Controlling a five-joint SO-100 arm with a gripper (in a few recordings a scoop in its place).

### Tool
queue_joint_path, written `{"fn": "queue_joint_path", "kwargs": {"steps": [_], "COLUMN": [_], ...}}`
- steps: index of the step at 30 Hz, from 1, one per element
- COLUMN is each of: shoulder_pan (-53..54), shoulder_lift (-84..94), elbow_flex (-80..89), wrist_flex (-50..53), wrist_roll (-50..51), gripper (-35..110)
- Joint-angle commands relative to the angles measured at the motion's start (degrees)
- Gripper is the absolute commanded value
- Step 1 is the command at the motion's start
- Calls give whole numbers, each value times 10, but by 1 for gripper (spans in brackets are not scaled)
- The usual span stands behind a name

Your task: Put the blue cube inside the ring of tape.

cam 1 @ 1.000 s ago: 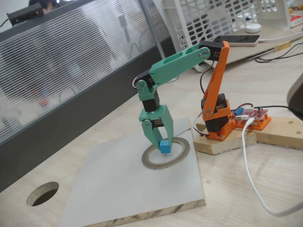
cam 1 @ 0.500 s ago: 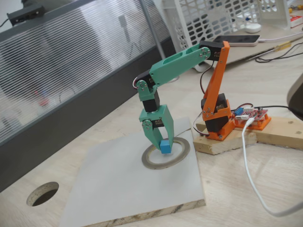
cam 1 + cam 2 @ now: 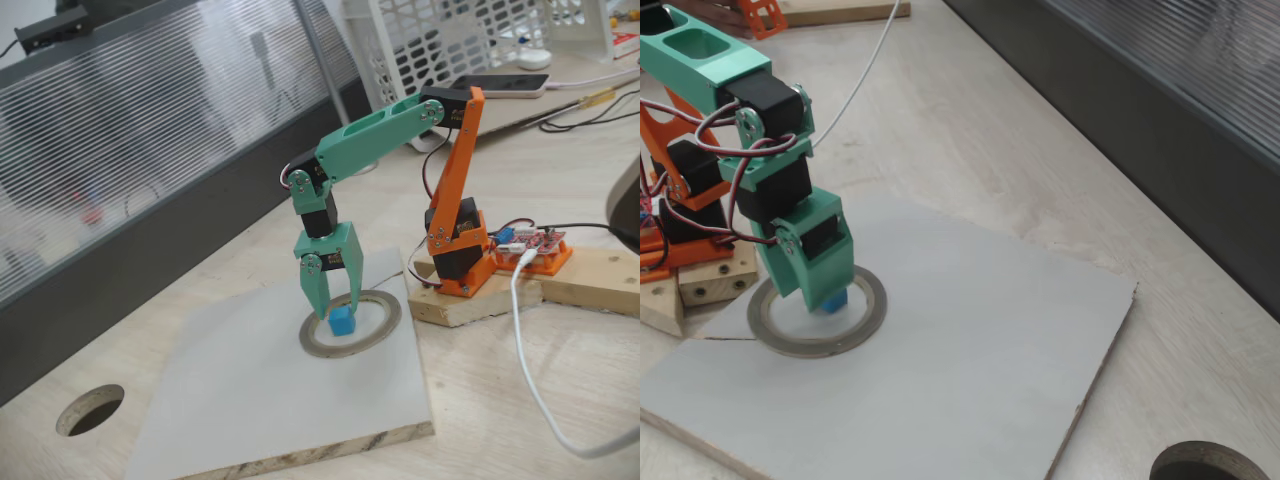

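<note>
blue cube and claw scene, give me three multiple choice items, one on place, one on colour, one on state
1. Where is the cube?
A. in the round hole in the tabletop
B. inside the tape ring
C. on the wooden block by the arm's base

2. What colour is the claw?
A. green
B. orange
C. white

3. What state is the claw in?
A. shut on the cube
B. shut on the ring
C. open, above the cube

Answers:
1 B, both fixed views show the cube within the ring, on the grey board.
2 A, the fingers are green like the forearm, while the base is orange.
3 C, in a fixed view the fingers are spread, with the cube just below their tips.
</note>
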Motion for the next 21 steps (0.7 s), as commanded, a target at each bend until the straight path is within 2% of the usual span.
{"fn": "queue_joint_path", "kwargs": {"steps": [1,21], "shoulder_pan": [10,10], "shoulder_lift": [7,13], "elbow_flex": [2,-8], "wrist_flex": [10,4], "wrist_roll": [7,4], "gripper": [39,39]}}
